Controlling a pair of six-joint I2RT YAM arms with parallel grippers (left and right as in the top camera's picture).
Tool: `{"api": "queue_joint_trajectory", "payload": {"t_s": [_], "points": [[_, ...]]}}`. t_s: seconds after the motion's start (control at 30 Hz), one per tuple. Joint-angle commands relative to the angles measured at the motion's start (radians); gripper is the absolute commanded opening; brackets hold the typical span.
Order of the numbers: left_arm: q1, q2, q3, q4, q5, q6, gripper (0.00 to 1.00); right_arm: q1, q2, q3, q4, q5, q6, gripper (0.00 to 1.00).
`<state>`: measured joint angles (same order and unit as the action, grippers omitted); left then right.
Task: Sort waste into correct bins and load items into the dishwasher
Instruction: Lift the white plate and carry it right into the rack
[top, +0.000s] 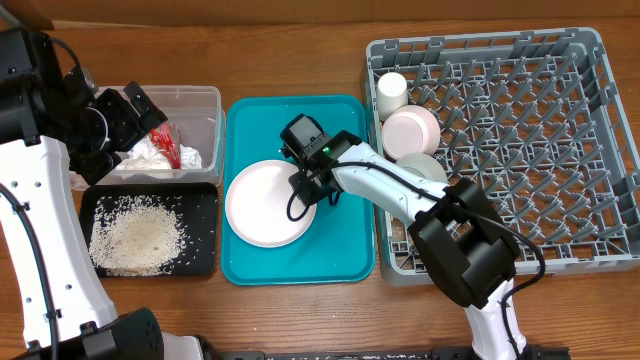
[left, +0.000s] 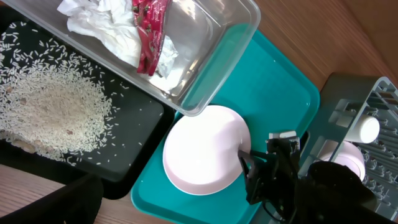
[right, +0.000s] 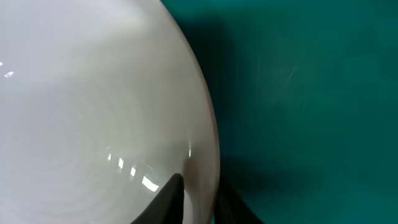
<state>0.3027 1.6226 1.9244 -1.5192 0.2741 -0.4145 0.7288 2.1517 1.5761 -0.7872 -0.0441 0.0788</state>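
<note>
The pale pink plate (top: 268, 205) lies on the teal tray (top: 345, 250). My right gripper (top: 312, 190) is closing on the plate's right rim, one finger inside and one outside in the right wrist view (right: 199, 186). My left gripper (top: 135, 115) hangs open and empty over the clear tub (top: 205, 100), which holds the white napkin (top: 150, 152) and the red wrapper (top: 167, 143). Rice (top: 135, 235) lies in the black tray (top: 205, 205). The white cup (top: 391, 92) and two bowls (top: 411, 130) (top: 425, 168) sit in the grey dish rack (top: 520, 150).
The teal tray lies between the bins and the rack, which stands right of it (left: 273, 93). The left wrist view shows the plate (left: 205, 149), tub (left: 214, 37), rice (left: 56, 112) and right gripper (left: 261, 174). Wooden table edge runs along the front.
</note>
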Motion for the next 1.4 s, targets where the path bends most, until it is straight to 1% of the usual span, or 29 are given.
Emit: {"api": "queue_joint_trajectory", "payload": {"t_s": [0.0,0.17,0.37,0.5,0.57,0.63,0.8,0.97,1.17,1.27,1.37], "points": [[-0.001,-0.001,0.013,0.002,0.006,0.018,1.0,-0.002,0.007,-0.006,-0.003,0.009,0.003,0.17],[-0.001,-0.001,0.013,0.002,0.006,0.018,1.0,-0.002,0.007,-0.006,-0.006,0.009,0.003,0.04],[-0.001,-0.001,0.013,0.002,0.006,0.018,1.0,-0.004,-0.002,0.022,-0.022,-0.012,-0.002,0.04],[-0.001,-0.001,0.013,0.002,0.006,0.018,1.0,-0.021,-0.057,0.138,-0.122,0.002,-0.002,0.04],[-0.001,-0.001,0.013,0.002,0.006,0.018,1.0,-0.029,-0.099,0.208,-0.184,0.053,-0.005,0.04],[-0.001,-0.001,0.013,0.002,0.006,0.018,1.0,-0.031,-0.139,0.264,-0.233,0.126,-0.005,0.04],[-0.001,-0.001,0.013,0.002,0.006,0.018,1.0,-0.031,-0.268,0.386,-0.355,0.402,-0.005,0.04],[-0.001,-0.001,0.013,0.002,0.006,0.018,1.0,-0.032,-0.38,0.396,-0.402,0.796,-0.004,0.04],[-0.001,-0.001,0.013,0.002,0.006,0.019,1.0,-0.061,-0.409,0.395,-0.463,1.14,0.001,0.04],[-0.001,-0.001,0.013,0.002,0.006,0.018,1.0,-0.112,-0.409,0.389,-0.487,1.225,0.004,0.04],[-0.001,-0.001,0.013,0.002,0.006,0.018,1.0,-0.19,-0.408,0.388,-0.491,1.232,0.011,0.04]]}}
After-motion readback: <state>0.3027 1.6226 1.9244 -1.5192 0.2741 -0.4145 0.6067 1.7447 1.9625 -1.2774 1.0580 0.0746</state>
